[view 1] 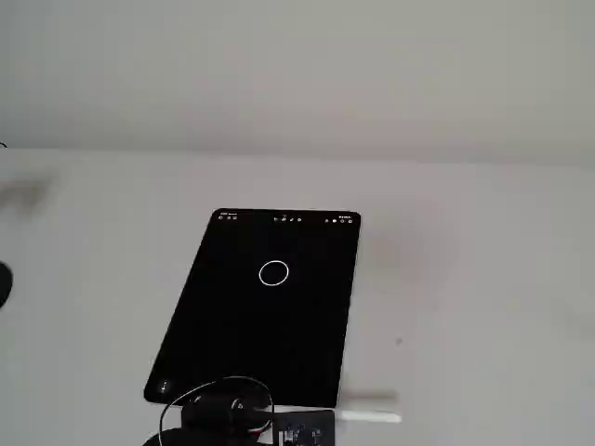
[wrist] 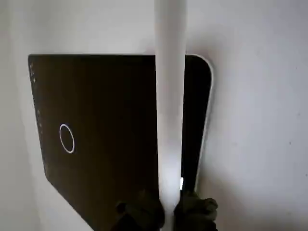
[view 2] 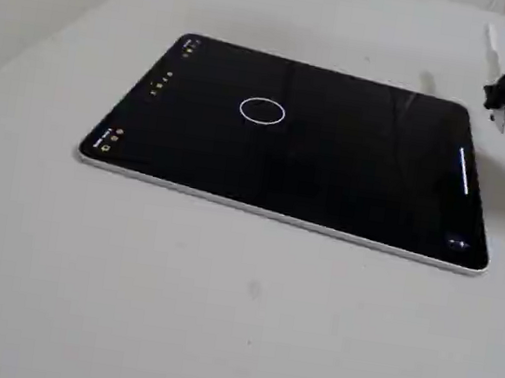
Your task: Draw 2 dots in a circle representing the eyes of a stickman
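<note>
Dark pincer [wrist: 168, 211] grips long white stylus [wrist: 170, 96]; we see thin white ring circle [wrist: 67, 138] on black tablet screen [wrist: 110, 120] lying well left of stylus axis, no dots inside.

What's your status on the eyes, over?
End effector shut on white stylus, off the tablet edge. Circle empty, no dots visible. Nothing in the way.

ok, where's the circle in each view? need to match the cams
A fixed view: the circle sits on the upper middle of the tablet, nearer the icon row at the far edge.
Wrist view: circle at the screen's left, left of the white stylus.
Another fixed view: circle on the upper centre of the screen.
Shared landmark: the tablet's icon row.
</note>
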